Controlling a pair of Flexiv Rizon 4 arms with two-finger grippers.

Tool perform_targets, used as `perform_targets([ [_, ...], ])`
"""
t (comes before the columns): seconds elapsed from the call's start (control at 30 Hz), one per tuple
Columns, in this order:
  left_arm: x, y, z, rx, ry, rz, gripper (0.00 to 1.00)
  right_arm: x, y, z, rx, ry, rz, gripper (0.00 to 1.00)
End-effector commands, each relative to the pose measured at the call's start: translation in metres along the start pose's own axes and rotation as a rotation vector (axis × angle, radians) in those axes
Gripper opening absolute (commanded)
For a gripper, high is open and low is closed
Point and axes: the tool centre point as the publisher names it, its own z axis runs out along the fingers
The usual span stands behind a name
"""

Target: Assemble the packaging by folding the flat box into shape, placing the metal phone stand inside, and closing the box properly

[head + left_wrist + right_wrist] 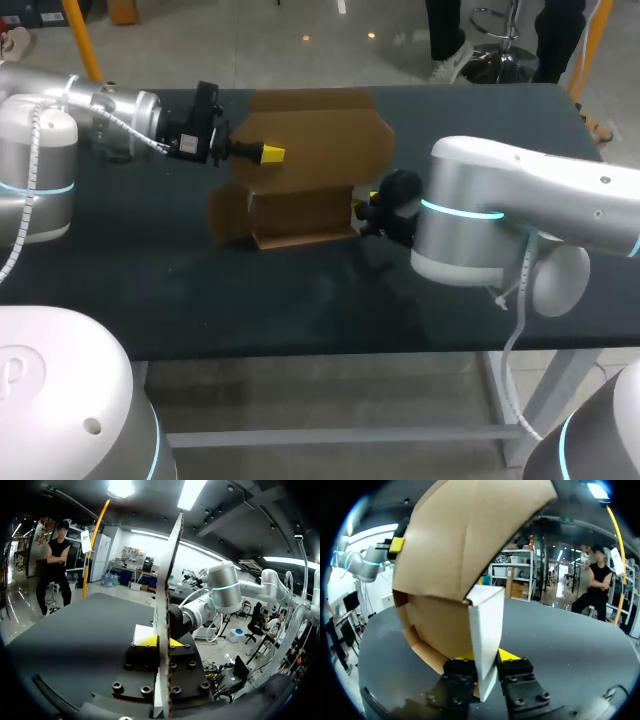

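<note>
Head view: brown cardboard box, partly folded, sits on dark desk just toward 12 o'clock from desk centre. Broad upper panel toward 12 o'clock, low front wall at box's 6 o'clock. Left arm in from 9 o'clock, with left pincer at box's 10 o'clock, against the upper panel. Left wrist view: panel edge-on and upright, running straight between the yellow tips, a finger pressed to each face; pinching the box there. Right arm in from 3 o'clock, with right pincer at box's 4 o'clock end, mostly hidden behind own wrist. Right wrist view: pale side flap stands between the fingers, yellow tips on either side of it; closing on the flap. Rest of box arches up and ahead of this pincer, brown inside turned toward it. Yellow tip of left pincer shows beyond the box's far upper edge.
</note>
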Motion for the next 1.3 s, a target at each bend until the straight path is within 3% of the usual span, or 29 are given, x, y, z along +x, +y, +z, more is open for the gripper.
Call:
perform_targets([
  [0.03, -0.001, 0.002, 0.003, -0.002, 0.005, 0.0, 0.0, 0.01, 0.007, 0.01, 0.035, -0.315, -0.013, 0.0],
  [0.3, -0.001, 0.002, 0.003, -0.002, 0.005, 0.0, 0.0, 0.01, 0.007, 0.011, 0.052, -0.357, -0.029, 0.0],
  [0.33, 0.0, 0.002, 0.002, -0.002, 0.0, 0.001, 0.14, 0.01, 0.007, 0.012, 0.053, -0.359, -0.029, 0.0],
  [0.37, 0.001, 0.001, 0.001, -0.011, -0.001, 0.009, 0.38, 0.01, 0.007, 0.012, 0.052, -0.36, -0.029, 0.0],
  [0.4, 0.002, 0.0, 0.001, -0.023, -0.006, 0.013, 0.49, 0.01, 0.007, 0.012, 0.051, -0.359, -0.027, 0.0],
  [0.47, 0.004, -0.001, 0.0, -0.033, -0.02, 0.028, 1.0, 0.01, 0.006, 0.011, 0.048, -0.359, -0.024, 0.0],
  [0.7, 0.014, -0.007, -0.008, -0.08, -0.083, 0.097, 1.0, 0.008, 0.008, 0.004, 0.033, -0.325, 0.004, 0.0],
  [0.87, 0.026, -0.016, -0.019, -0.105, -0.138, 0.198, 1.0, 0.007, 0.012, -0.004, 0.019, -0.29, 0.031, 0.0],
  [1.1, 0.041, -0.026, -0.039, -0.121, -0.197, 0.316, 1.0, 0.001, 0.015, -0.012, 0.035, -0.218, 0.094, 0.0],
  [1.3, 0.051, -0.031, -0.051, -0.122, -0.228, 0.349, 1.0, -0.003, 0.016, -0.018, 0.043, -0.129, 0.152, 0.0],
])
